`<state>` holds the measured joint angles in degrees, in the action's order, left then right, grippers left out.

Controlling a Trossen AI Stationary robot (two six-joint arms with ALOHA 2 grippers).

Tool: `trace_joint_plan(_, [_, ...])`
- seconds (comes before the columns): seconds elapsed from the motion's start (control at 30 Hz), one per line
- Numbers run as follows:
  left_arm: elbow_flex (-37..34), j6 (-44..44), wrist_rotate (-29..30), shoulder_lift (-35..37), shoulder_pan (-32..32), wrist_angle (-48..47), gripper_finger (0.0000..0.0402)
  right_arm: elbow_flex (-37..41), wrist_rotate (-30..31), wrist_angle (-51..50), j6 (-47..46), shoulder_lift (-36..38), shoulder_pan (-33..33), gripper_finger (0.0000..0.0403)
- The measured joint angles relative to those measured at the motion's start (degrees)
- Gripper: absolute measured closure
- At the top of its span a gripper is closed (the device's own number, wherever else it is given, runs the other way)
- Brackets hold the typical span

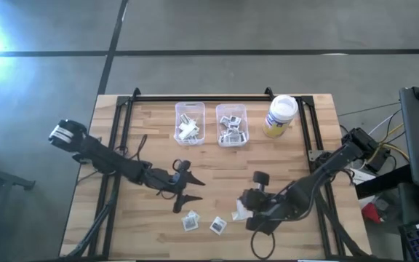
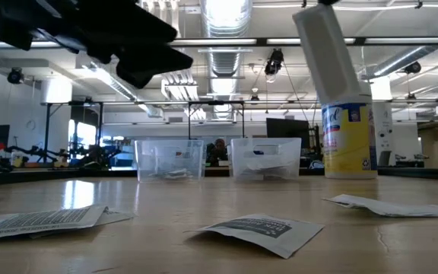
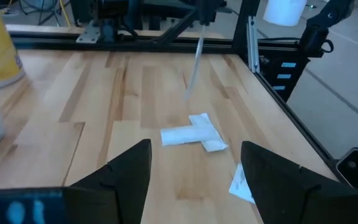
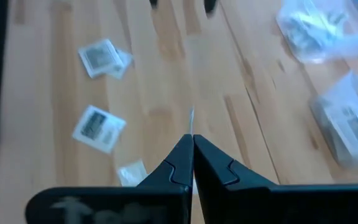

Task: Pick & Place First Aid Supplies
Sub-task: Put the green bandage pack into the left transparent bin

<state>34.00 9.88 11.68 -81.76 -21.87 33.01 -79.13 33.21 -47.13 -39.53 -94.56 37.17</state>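
Note:
My right gripper point(image 4: 192, 142) is shut on a long narrow pale strip packet point(image 3: 195, 62) above the table's near middle point(image 1: 243, 212). The strip also shows tilted in the low view point(image 2: 329, 53). My left gripper point(image 1: 189, 193) stands open above the wood, left of the right gripper, with nothing between its fingers point(image 3: 194, 186). Two square white packets with dark print point(image 1: 190, 220) point(image 1: 218, 225) lie flat near the front edge. Two pale strips lie crossed on the wood point(image 3: 192, 134). Two clear bins point(image 1: 190, 122) point(image 1: 232, 124) at the back hold more packets. My right gripper pinches the strip packet between its two fingertips; in the right wrist view the strip shows edge-on, sticking out past the tips point(image 4: 191, 121). The fingers slant down toward the table. The strip hangs tilted below them point(image 3: 191, 81), clear of the wood.
A white-lidded yellow jar point(image 1: 280, 115) stands at the back right beside the bins. Another packet lies near the front edge. A black frame point(image 1: 195, 97) runs along the table's back and sides. Bare wood lies between the bins and the grippers.

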Motion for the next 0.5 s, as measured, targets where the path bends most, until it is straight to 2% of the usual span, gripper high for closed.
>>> trace_joint_plan(0.23, [6.10,-3.54,-0.01,-5.40,0.01,-0.04,0.0161,0.00,-0.05,9.26,6.96,0.00,-0.63,0.0395])
trace_joint_plan(0.5, [11.58,-4.03,0.00,-8.17,0.03,-0.03,0.0161,0.00,-0.17,14.45,11.03,-0.02,-0.74,0.0395])
